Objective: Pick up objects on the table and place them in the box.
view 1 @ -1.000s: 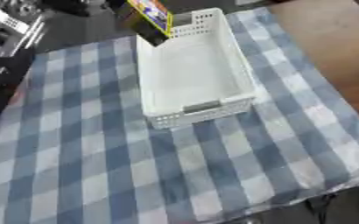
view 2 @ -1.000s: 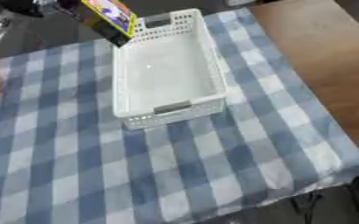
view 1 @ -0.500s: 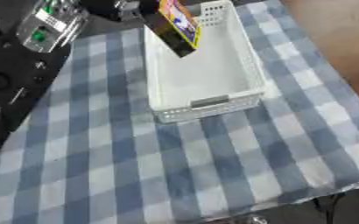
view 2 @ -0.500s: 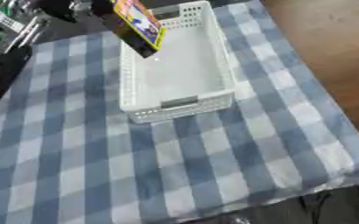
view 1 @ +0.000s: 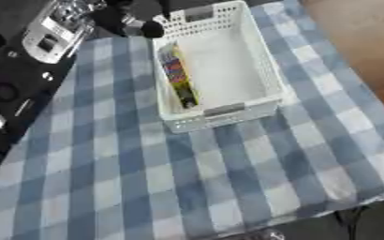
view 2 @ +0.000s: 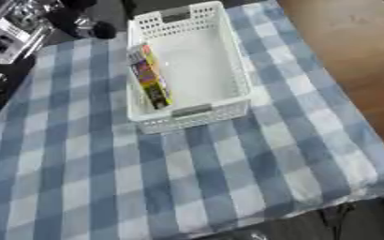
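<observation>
Far left: the robot's left arm (view 1: pixel 15 89), black with silver housings, runs up the left edge. Left hand (view 1: pixel 146 26) at the top, just outside the box's far left corner; dark fingertips show, but whether they are spread or curled I cannot tell. Nothing visibly in it. Right hand in neither view.

Centre: white perforated box (view 1: pixel 261 70) on the cloth, long axis running away from the robot, slightly askew. Inside, a flat colourful packet (view 1: pixel 179 77), yellow edge with red and blue print, standing on its long edge and leaning against the box's left wall. Its length runs along the box. It lies nearward of the left hand, apart from it.

Judgement: this item is placed. The left hand is the only one near, and the next pick depends on finding another object; none shows on the cloth.

Surface: blue-and-white checked tablecloth (view 2: pixel 228 178), lightly rumpled, hanging over the near edge.

Right: bare brown wooden tabletop (view 2: pixel 351 56) beyond the cloth's edge.
</observation>
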### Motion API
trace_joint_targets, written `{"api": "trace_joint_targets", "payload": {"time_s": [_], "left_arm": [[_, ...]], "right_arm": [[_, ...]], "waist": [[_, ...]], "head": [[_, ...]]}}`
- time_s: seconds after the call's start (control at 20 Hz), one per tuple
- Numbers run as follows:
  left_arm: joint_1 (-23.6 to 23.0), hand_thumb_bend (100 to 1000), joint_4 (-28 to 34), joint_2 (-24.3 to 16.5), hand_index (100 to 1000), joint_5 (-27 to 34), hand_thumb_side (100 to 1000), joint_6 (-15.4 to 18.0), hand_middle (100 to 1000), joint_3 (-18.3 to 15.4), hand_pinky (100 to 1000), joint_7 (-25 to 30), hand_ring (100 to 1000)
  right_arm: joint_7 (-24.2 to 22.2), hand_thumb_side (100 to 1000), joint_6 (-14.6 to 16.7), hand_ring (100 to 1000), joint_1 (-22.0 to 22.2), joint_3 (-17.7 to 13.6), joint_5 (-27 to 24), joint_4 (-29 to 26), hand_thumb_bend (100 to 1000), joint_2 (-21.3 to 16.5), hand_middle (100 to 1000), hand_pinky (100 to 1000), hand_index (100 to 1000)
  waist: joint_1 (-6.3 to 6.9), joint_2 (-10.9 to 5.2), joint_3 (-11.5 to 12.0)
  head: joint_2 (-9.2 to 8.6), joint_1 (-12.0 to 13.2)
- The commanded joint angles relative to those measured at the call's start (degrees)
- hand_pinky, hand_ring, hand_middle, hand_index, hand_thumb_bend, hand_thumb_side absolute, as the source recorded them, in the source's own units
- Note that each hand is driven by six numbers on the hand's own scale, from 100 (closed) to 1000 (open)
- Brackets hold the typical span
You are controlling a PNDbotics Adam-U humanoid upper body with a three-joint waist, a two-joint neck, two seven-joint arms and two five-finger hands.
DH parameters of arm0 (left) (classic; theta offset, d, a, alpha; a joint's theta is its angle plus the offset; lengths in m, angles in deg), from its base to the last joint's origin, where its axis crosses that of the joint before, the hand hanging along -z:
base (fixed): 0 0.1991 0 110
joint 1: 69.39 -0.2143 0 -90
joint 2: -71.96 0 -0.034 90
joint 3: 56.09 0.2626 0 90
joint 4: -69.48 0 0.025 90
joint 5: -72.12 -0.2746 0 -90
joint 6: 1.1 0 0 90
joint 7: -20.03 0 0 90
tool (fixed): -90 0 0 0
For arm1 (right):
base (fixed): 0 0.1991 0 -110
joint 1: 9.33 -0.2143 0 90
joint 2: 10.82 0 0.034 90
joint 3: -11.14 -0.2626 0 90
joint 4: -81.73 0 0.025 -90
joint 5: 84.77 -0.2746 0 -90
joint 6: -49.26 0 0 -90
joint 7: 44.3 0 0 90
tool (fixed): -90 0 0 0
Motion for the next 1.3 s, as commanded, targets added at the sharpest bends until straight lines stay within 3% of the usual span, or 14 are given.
{"api": "trace_joint_targets", "payload": {"time_s": [0.05, 0.5, 0.7, 0.8, 1.0, 1.2, 1.3], "left_arm": [[0.71, 869, 0.27, -1.73, 1000, -0.51, 713, 0.77, 900, -1.59, 883, -1.56, 706], [-0.64, 912, 2.62, -5.68, 1000, 1.67, 671, 1.04, 912, -3.54, 890, -5.55, 728], [-4.73, 883, 8.45, -9.30, 1000, 4.79, 605, -0.45, 902, -5.47, 886, -9.65, 729], [-7.94, 861, 14.27, -11.36, 980, 4.37, 532, -2.37, 885, -7.00, 849, -13.07, 722], [-16.45, 841, 28.62, -12.31, 988, 3.99, 515, -7.68, 869, -10.49, 837, -21.76, 700], [-24.67, 845, 44.40, -7.37, 981, 5.10, 483, -13.17, 837, -13.28, 813, -29.35, 678], [-28.09, 862, 48.79, -3.05, 984, 4.27, 484, -14.47, 830, -14.31, 809, -31.70, 672]], "right_arm": [[-0.06, 877, 0.01, 551, -0.06, -0.70, 0.16, -0.75, 390, -1.82, 700, 384, 666], [0.37, 878, 0.04, 551, 1.10, -0.97, 0.96, -0.75, 392, -1.87, 701, 384, 666], [1.08, 878, 0.21, 551, 1.95, -1.49, 1.53, -0.75, 391, -1.83, 701, 384, 666], [1.55, 877, 0.33, 551, 2.51, -1.75, 1.95, -0.75, 393, -1.62, 702, 384, 667], [2.61, 876, 0.55, 552, 4.64, -2.44, 3.61, -0.75, 394, -0.96, 704, 385, 666], [4.19, 876, 0.97, 552, 7.31, -3.17, 5.94, -0.75, 396, 0.22, 705, 385, 667], [5.14, 875, 1.37, 552, 8.45, -3.56, 6.86, -0.75, 394, 0.78, 703, 384, 666]], "waist": [[-0.45, -0.82, 0.32], [-0.55, -1.17, 1.54], [-0.71, -1.36, 2.49], [-0.89, -1.33, 3.02], [-1.63, -1.35, 4.68], [-2.88, -1.43, 6.63], [-3.59, -1.71, 7.52]], "head": [[-0.38, -0.30], [-1.60, -0.85], [-3.31, -1.77], [-4.73, -2.58], [-9.19, -3.77], [-14.42, -4.67], [-17.42, -5.72]]}}
